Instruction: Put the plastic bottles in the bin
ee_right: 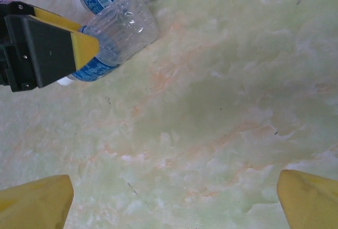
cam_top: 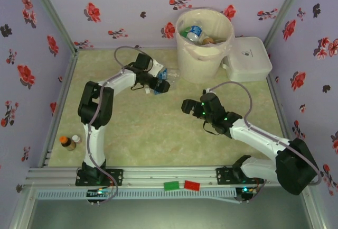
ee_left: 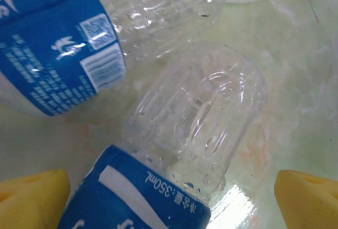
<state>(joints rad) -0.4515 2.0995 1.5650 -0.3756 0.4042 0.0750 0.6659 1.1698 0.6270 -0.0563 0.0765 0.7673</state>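
Note:
Two clear plastic bottles with blue labels lie side by side on the table, left of the bin (cam_top: 203,54). My left gripper (cam_top: 160,84) hangs over them, open. In the left wrist view the nearer bottle (ee_left: 198,126) lies between the yellow fingertips (ee_left: 33,197), untouched, and the other bottle (ee_left: 63,44) lies beyond it. Several more bottles (cam_top: 194,32) sit inside the cream-white bin. My right gripper (cam_top: 191,107) is open over bare table at mid-table. The right wrist view has both bottles (ee_right: 120,33) at upper left, with a finger of the left gripper (ee_right: 50,49) beside them.
A flat white lidded box (cam_top: 248,60) stands right of the bin. Two small brown and white bottles (cam_top: 68,143) stand at the table's left edge. Green (cam_top: 171,185) and red (cam_top: 191,185) blocks rest on the front rail. Flowered walls close three sides.

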